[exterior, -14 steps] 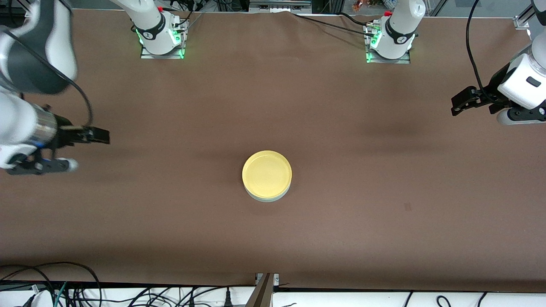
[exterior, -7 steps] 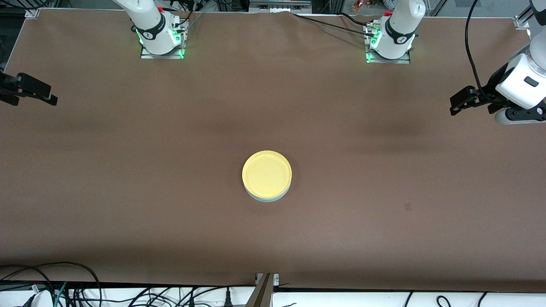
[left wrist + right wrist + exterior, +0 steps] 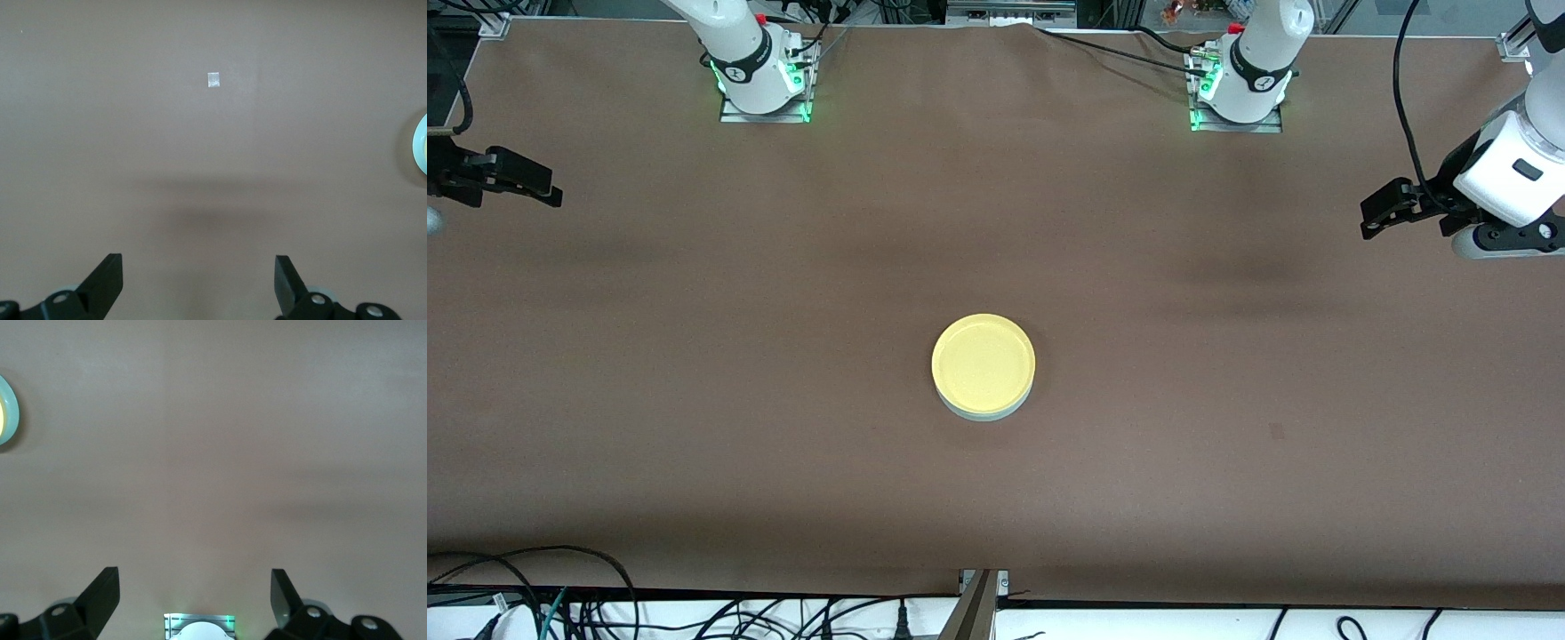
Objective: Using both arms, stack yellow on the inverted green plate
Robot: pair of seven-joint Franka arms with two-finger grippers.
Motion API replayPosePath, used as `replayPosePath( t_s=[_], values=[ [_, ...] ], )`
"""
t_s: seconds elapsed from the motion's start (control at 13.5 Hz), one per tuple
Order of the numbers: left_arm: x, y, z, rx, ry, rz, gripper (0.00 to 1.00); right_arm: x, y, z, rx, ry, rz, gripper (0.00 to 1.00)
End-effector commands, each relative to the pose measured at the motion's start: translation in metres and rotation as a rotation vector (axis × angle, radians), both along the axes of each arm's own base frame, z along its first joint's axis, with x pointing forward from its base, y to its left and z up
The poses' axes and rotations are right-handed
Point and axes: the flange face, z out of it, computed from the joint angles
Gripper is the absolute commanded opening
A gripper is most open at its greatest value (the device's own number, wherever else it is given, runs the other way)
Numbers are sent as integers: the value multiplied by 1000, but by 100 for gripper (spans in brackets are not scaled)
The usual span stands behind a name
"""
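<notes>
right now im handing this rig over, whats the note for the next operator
Left hand: open, holding nothing, up over the left arm's end of the table.
Right hand: open, holding nothing, over the right arm's end.
Yellow plate sits on the green plate at mid-table; only the green edge shows beneath it.
Done: the stack looks complete, nothing gripped.
Left: apparently nothing but parking both arms; whether the green plate is inverted cannot be confirmed.

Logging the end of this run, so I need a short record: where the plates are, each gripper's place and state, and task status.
yellow plate: on top of the green plate, mid-table
green plate: under the yellow, only its rim showing
left gripper: open, empty, over the left arm's end of the table
right gripper: open, empty, over the right arm's end
status: stack appears done
</notes>
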Motion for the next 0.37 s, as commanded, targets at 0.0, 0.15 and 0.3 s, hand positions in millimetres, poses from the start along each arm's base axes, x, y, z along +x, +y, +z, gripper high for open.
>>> replayPosePath(
  t_s=[0.0, 0.15, 0.3],
  values=[
    [1, -2, 4, -24, 13, -5, 100, 1, 1, 1, -16, 9, 17, 100],
    [0, -8, 6, -24, 10, -15, 100, 1, 2, 0, -15, 12, 17, 100],
    [-1, -16, 8, -23, 7, -31, 100, 1, 3, 1, -15, 10, 19, 100]
  ],
)
